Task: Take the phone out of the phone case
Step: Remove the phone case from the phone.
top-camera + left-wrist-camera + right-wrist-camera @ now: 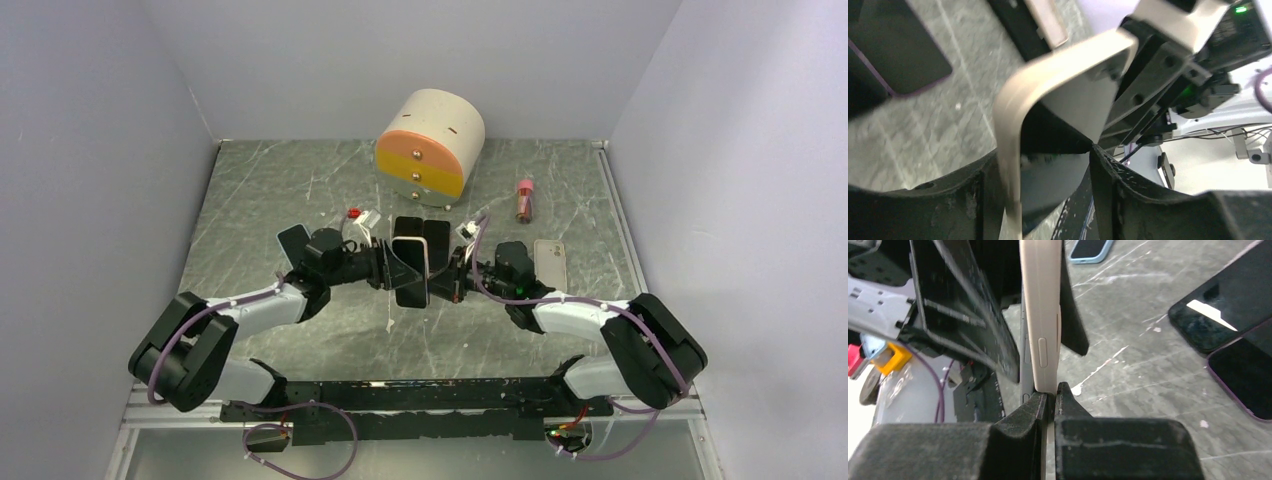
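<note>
Cream, rubbery case stood on edge, held up off the grey marbled surface at its middle, between the two arms. The dark phone was not yet out of it. In the left wrist view one corner of the case was bent away from the dark body inside.

Right pincer was clenched on the thin side edge of the case. Left pincer was released: jaws apart, the peeled rim running down between them beside one finger, apparently not pinched.

Step in hand, as I judged it: peeling the case rim off the phone, partly done. Next move likely called for the left pincer to close on the loosened rim or the bared phone edge and draw away while the right held firm. Risk was the rim snapping back.

Two dark phones lay flat just beyond. A round drawer box sat at the back.
</note>
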Controlling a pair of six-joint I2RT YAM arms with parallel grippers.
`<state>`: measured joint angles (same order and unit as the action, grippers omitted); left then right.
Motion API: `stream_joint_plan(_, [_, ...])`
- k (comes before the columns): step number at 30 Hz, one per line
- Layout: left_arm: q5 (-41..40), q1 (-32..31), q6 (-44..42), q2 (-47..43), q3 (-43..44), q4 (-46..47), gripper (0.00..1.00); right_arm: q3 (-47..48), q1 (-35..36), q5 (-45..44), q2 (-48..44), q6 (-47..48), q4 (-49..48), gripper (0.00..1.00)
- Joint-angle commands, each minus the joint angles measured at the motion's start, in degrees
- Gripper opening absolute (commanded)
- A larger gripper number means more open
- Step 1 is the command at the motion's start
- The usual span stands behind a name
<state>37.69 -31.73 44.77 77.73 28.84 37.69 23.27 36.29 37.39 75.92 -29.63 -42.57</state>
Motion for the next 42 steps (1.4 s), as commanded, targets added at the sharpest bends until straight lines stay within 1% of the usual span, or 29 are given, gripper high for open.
stream_joint_plan(1, [-10.2, -0.3, -4.9, -1.1, -0.3, -18.4, 0.63, 2.6, 1.8, -3.5, -1.9, -1.4, -10.7, 0.00])
stream_joint_plan(3, [-14.8, -0.3, -5.5, -2.4, 0.7, -24.1, 0.65, 2.2, 2.4, -6.6, -2.0, -1.9, -7.9, 0.00])
stream_joint_plan(6, [-18.9, -0.5, -6.5, -4.0, 2.0, -29.9, 0.67, 3.0, 4.1, -11.4, -2.1, -2.7, -1.2, 0.00])
stream_joint_plan(8, [-22.7, -1.4, -7.3, -5.6, 2.8, -33.5, 0.70, 4.2, 5.0, -13.6, -1.7, -4.1, 3.4, 0.00])
stream_joint_plan(11, [-29.2, -3.8, -8.8, -8.4, 4.0, -39.3, 0.71, 5.5, 6.8, -16.5, -1.3, -5.8, 7.5, 0.00])
stream_joint_plan(14, [-35.8, -6.7, -9.6, -12.0, 4.1, -42.2, 0.72, 7.0, 8.6, -19.4, -1.3, -7.0, 11.0, 0.00])
stream_joint_plan(20, [-43.9, -13.8, -12.1, -15.4, 6.4, -45.2, 0.71, 11.2, 10.3, -22.8, 0.3, -10.4, 19.7, 0.00])
stream_joint_plan(24, [-48.8, -19.4, -12.9, -14.3, 8.8, -46.7, 0.71, 12.9, 10.7, -24.5, 1.5, -12.8, 22.7, 0.00])
stream_joint_plan(31, [-62.0, -29.9, -14.1, -9.4, 13.4, -50.7, 0.71, 14.3, 10.8, -25.5, 3.5, -14.8, 24.6, 0.00])
stream_joint_plan(36, [-67.0, -33.6, -14.5, -5.1, 16.0, -52.6, 0.65, 14.8, 10.8, -24.4, 4.4, -15.5, 24.0, 0.00])
stream_joint_plan(39, [-68.9, -34.8, -14.7, -3.2, 16.9, -53.4, 0.61, 15.1, 10.8, -23.9, 4.7, -15.7, 24.0, 0.00])
stream_joint_plan(42, [-70.1, -35.5, -14.8, -1.2, 18.0, -54.1, 0.59, 15.0, 10.8, -23.6, 4.8, -16.0, 23.6, 0.00])
